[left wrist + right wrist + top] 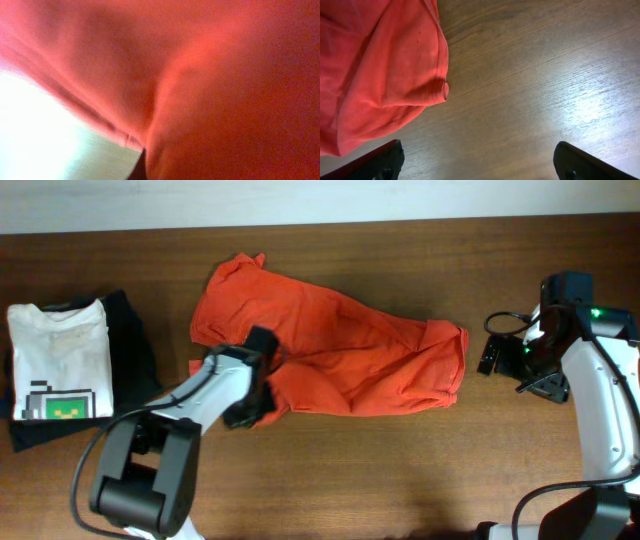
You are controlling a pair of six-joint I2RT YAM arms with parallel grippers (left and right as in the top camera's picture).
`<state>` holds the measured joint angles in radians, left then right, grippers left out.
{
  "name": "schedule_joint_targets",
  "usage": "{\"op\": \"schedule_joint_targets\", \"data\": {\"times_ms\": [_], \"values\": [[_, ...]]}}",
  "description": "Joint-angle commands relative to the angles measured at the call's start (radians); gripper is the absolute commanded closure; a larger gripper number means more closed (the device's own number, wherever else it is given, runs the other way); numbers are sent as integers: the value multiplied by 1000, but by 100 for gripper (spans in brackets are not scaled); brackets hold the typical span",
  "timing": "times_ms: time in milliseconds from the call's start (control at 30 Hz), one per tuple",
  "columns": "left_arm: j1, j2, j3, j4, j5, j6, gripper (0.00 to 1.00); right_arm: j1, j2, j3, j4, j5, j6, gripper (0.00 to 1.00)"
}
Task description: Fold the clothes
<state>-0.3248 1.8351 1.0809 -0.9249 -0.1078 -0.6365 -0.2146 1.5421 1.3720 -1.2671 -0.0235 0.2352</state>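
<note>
The red-orange T-shirt [340, 350] lies crumpled across the middle of the wooden table. My left gripper [252, 402] is at the shirt's lower left edge, down in the cloth. In the left wrist view red fabric [210, 90] fills almost the whole frame. Only one dark fingertip [138, 169] shows near the centre bottom, pressed against a fold, so the gripper looks shut on the shirt. My right gripper [503, 356] is open and empty over bare table, just right of the shirt's right edge. In the right wrist view its fingers [477, 152] are wide apart, with the shirt's hem [395, 75] at the upper left.
A folded white T-shirt with a green pixel graphic [58, 360] lies on a black folded garment [132, 345] at the table's left end. Bare wood [400, 470] lies in front of the shirt. The table's far edge runs along the top.
</note>
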Motion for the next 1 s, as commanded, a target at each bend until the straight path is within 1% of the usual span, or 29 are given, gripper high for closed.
{"op": "schedule_joint_targets", "data": {"times_ms": [0, 67, 100, 133, 200, 267, 333, 467, 500, 533, 567, 600, 633, 667, 700, 767, 833, 867, 900, 933, 967], "values": [[142, -118, -19, -183, -140, 40, 100, -2, 4, 12, 22, -97, -76, 1], [221, -179, -19, -241, -190, 40, 100, 2, 14, 11, 48, -135, -100, 2], [284, -219, -19, -254, -193, 40, 100, 19, 32, 4, 66, -138, -101, 3], [313, -233, -19, -253, -192, 40, 100, 42, 53, -6, 84, -154, -117, 3], [330, -235, -19, -246, -180, 48, 100, 87, 96, -27, 127, -154, -118, 4], [321, -235, -19, -229, -150, 47, 100, 157, 176, -50, 180, -154, -118, 4], [311, -235, -19, -223, -147, 47, 100, 199, 238, -50, 205, -153, -118, 8], [310, -235, -19, -223, -147, 59, 100, 255, 406, -50, 309, -153, -43, 19], [310, -235, -19, -224, -147, 59, 100, 255, 431, -50, 325, -153, -36, 22], [310, -235, -19, -224, -147, 59, 100, 254, 459, -50, 346, -153, -35, 29], [310, -235, -19, -224, -147, 59, 100, 254, 465, -50, 357, -153, -35, 31], [310, -235, -19, -223, -147, 59, 100, 254, 468, -50, 388, -153, -36, 47], [310, -235, -19, -224, -147, 59, 100, 254, 468, -50, 405, -153, -36, 66], [310, -235, -19, -224, -147, 59, 100, 254, 468, -50, 420, -153, -36, 96], [310, -235, -20, -224, -147, 59, 100, 253, 465, -39, 424, -153, -36, 96], [310, -235, -20, -224, -151, 59, 100, 232, 438, 60, 365, -149, -36, 96], [310, -235, -20, -217, -151, 63, 100, 180, 385, 270, 317, -145, -36, 96], [310, -235, -20, -212, -150, 63, 100, 153, 381, 378, 332, -134, -36, 96], [310, -235, -20, -209, -150, 63, 100, 133, 382, 427, 374, -110, -36, 94], [310, -235, -20, -206, -148, 62, 100, 124, 382, 433, 413, -107, -36, 66], [310, -235, -20, -197, -147, 63, 100, 122, 388, 431, 418, -101, -37, 24]]}}
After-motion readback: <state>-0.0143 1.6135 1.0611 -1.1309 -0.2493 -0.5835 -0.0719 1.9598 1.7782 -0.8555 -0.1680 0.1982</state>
